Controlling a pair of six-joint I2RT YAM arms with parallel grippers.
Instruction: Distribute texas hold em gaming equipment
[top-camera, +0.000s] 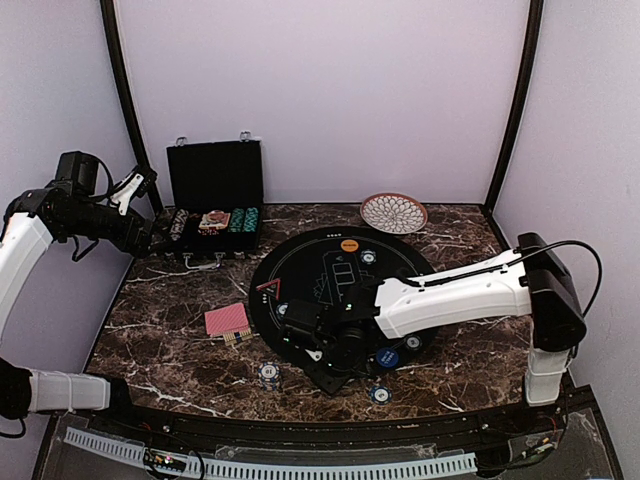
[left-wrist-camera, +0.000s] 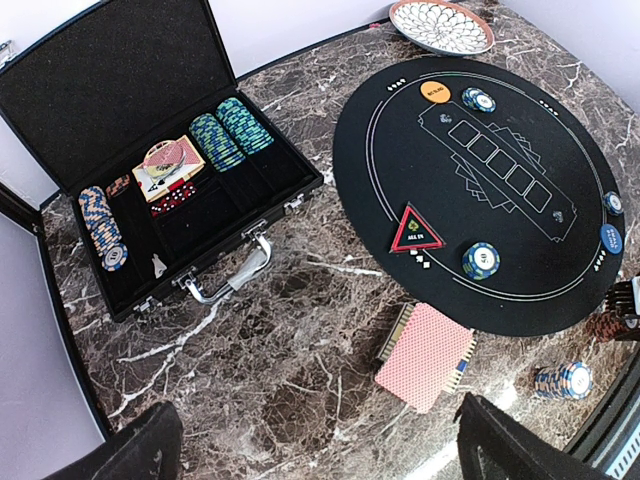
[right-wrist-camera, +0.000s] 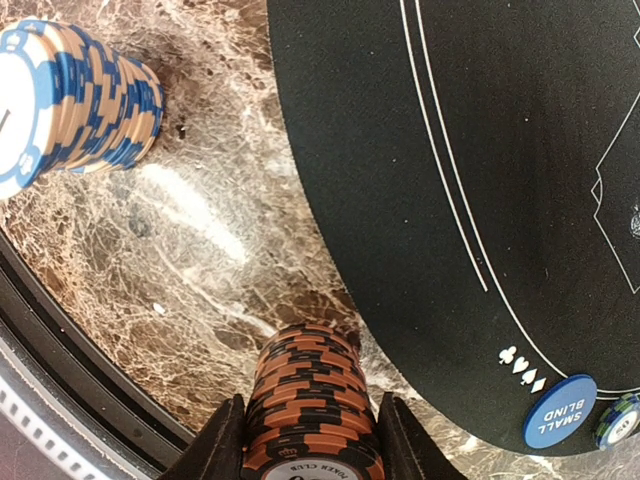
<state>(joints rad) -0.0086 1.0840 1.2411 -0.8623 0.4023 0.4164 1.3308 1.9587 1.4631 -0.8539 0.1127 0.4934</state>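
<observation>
The stack of orange-and-black poker chips (right-wrist-camera: 305, 365) stands on the marble worktop (right-wrist-camera: 220, 230) close to its near edge, just beside the near-left rim of the round black mat (right-wrist-camera: 450, 150). Its long axis runs up toward the wrist, in line with the fingers, so the right gripper (right-wrist-camera: 311, 415) meets it from above, and its two fingers seem to pinch the stack from both sides. A blue-and-white chip stack (right-wrist-camera: 70, 95) stands apart from it. The left gripper (left-wrist-camera: 320, 425), widely spread, hangs well apart near the far left corner, so the right arm is the nearer one
</observation>
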